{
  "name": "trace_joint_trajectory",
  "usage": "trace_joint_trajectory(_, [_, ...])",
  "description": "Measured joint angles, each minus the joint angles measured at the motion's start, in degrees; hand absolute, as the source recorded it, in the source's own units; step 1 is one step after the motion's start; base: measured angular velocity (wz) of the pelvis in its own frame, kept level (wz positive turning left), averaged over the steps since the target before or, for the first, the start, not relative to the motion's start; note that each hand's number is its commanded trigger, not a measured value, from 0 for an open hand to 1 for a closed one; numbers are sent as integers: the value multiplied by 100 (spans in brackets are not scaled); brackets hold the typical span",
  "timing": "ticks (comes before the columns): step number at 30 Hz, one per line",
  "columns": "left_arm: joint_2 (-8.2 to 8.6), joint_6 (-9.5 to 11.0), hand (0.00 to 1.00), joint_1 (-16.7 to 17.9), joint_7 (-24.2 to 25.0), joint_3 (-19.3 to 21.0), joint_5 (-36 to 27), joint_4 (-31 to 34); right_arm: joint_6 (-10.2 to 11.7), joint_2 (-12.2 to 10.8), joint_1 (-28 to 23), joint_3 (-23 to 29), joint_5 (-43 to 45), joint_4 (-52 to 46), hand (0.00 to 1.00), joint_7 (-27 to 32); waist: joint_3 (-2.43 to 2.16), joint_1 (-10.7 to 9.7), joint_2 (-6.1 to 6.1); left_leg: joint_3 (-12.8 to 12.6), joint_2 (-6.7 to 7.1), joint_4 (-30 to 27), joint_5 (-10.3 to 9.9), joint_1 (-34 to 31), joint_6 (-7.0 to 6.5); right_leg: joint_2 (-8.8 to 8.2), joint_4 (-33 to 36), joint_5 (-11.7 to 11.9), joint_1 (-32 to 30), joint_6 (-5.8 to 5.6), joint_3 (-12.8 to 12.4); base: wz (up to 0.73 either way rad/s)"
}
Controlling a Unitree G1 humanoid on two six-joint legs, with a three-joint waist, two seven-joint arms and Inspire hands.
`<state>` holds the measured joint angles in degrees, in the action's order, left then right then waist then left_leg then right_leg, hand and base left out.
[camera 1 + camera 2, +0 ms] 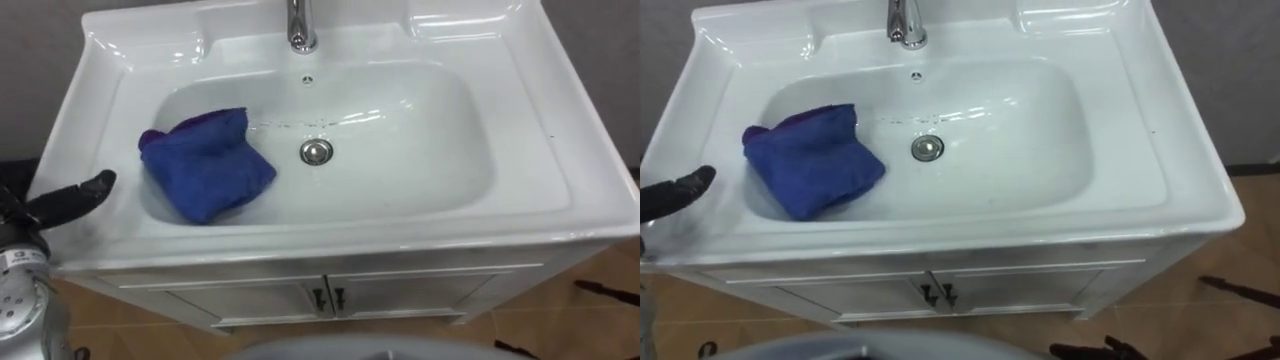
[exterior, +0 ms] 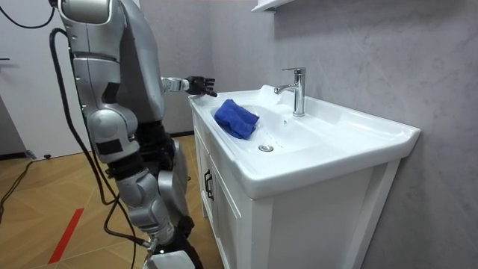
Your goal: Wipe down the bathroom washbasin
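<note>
A blue cloth [image 1: 207, 164] lies bunched in the left part of the white basin bowl [image 1: 420, 150], left of the metal drain [image 1: 316, 151]. Nothing holds it. My left hand [image 1: 72, 198] hovers at the basin's left rim, its dark fingers stretched out toward the cloth and apart from it, open and empty. In the room view the cloth [image 2: 237, 118] rests against the bowl's near slope and the left hand [image 2: 196, 84] reaches over the basin's corner. I stand in front of the basin cabinet.
A chrome tap [image 1: 300, 25] rises at the back middle of the basin. The wide flat rim [image 1: 560, 130] runs round the bowl. Below are white cabinet doors with dark handles [image 1: 327, 298]. Wooden floor [image 1: 600, 320] lies to the right, a grey wall behind.
</note>
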<state>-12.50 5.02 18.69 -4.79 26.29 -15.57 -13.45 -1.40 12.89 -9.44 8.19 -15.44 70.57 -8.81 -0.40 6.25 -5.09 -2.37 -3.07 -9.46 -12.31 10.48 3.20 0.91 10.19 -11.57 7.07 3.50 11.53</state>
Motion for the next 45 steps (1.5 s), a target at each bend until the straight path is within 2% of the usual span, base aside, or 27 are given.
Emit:
trace_joint_trajectory(3, [-26,355,0,0,32,14,-11,-330,-6,34,-42,28,-20,5,0,12,-10,-9,10,-23,20,-17,0,32,0,-41,95,-112,-6,8,8,2])
trace_joint_trajectory(5, [-25,523,0,-4,23,32,-2,-486,-6,83,-63,44,-2,5,0,72,-18,34,3,-68,28,-15,0,65,0,-54,171,-154,-26,13,-32,-9])
trace_joint_trajectory(6, [-45,672,0,-5,1,84,-6,-688,-6,122,-89,50,-6,4,0,125,-52,82,-13,-73,29,-17,0,88,0,-54,178,-158,-12,19,-43,-17])
trace_joint_trajectory(8, [-117,740,0,-4,-33,193,-61,-946,-6,167,-161,71,-35,-43,0,204,-119,109,-24,-73,33,-30,1,94,0,-59,198,-168,4,23,-46,-11])
trace_joint_trajectory(13, [-130,745,0,-4,-492,395,-174,-1127,2,182,-261,344,-57,-180,0,429,-129,190,-27,-19,30,-15,1,144,0,-36,192,-188,65,27,-64,-6])
trace_joint_trajectory(14, [-123,669,0,-2,-693,516,-165,-1226,3,177,-295,445,-67,-180,0,501,-129,197,-27,-9,31,-10,1,172,0,-36,173,-187,97,27,-62,0])
trace_joint_trajectory(15, [-123,482,0,17,-936,694,-169,-1426,6,179,-313,446,-134,-183,0,561,-125,224,-28,-6,30,9,0,213,0,-31,160,-187,120,27,-60,-4])
trace_joint_trajectory(16, [-122,383,0,58,-1079,779,-169,-1539,5,177,-327,443,-168,-181,0,594,-123,239,-22,-8,29,15,0,224,0,-29,152,-187,114,27,-59,-4])
trace_joint_trajectory(17, [-76,319,0,214,-1153,874,-277,-1566,2,158,-357,444,-183,-180,0,647,-113,288,-2,-5,29,16,0,221,0,-30,141,-188,97,27,-53,0])
trace_joint_trajectory(18, [42,421,0,250,-1154,872,-377,-1381,-8,128,-394,446,-182,-178,0,699,-99,385,24,14,33,16,0,212,0,-36,136,-188,94,26,-32,6])
trace_joint_trajectory(19, [55,428,0,191,-1202,871,-412,-1353,-12,115,-393,444,-181,-177,0,709,-96,425,39,11,34,19,0,210,0,-36,137,-191,96,22,-23,6])
trace_joint_trajectory(26, [54,403,0,151,-1488,790,-738,-1252,-68,56,-253,432,-229,-180,0,794,-88,468,48,9,31,21,1,206,0,-30,112,-200,102,23,-14,-1])
trace_joint_trajectory(28, [54,400,0,159,-1518,784,-756,-1234,-112,57,-295,430,-228,-180,0,877,-89,491,48,35,31,22,1,206,0,-28,103,-200,101,24,-24,0])
trace_joint_trajectory(33, [62,352,0,270,-1518,782,-1360,-1257,-129,56,-501,435,-228,-379,0,970,-100,507,11,120,29,29,1,215,0,-11,61,-198,109,27,-39,-5])
trace_joint_trajectory(37, [92,376,0,359,-1518,771,-1431,-1327,-148,63,-624,436,-200,-441,0,1077,-111,500,18,122,27,29,2,217,0,-7,63,-208,102,43,-57,-6])
trace_joint_trajectory(39, [176,414,0,412,-1522,773,-1430,-1409,-243,70,-635,445,-196,-450,0,1075,-118,503,-6,122,17,28,2,218,0,4,68,-209,112,45,-85,-8])
trace_joint_trajectory(43, [306,460,0,437,-1651,781,-1531,-1420,-253,68,-642,445,-227,-446,0,1208,-116,503,-36,84,7,33,1,227,1,18,92,-210,110,46,-152,-9])
trace_joint_trajectory(45, [428,523,0,437,-1730,844,-1607,-1402,-333,71,-639,440,-230,-459,0,1319,-117,504,-35,108,12,33,1,229,1,18,105,-224,89,69,-196,-11])
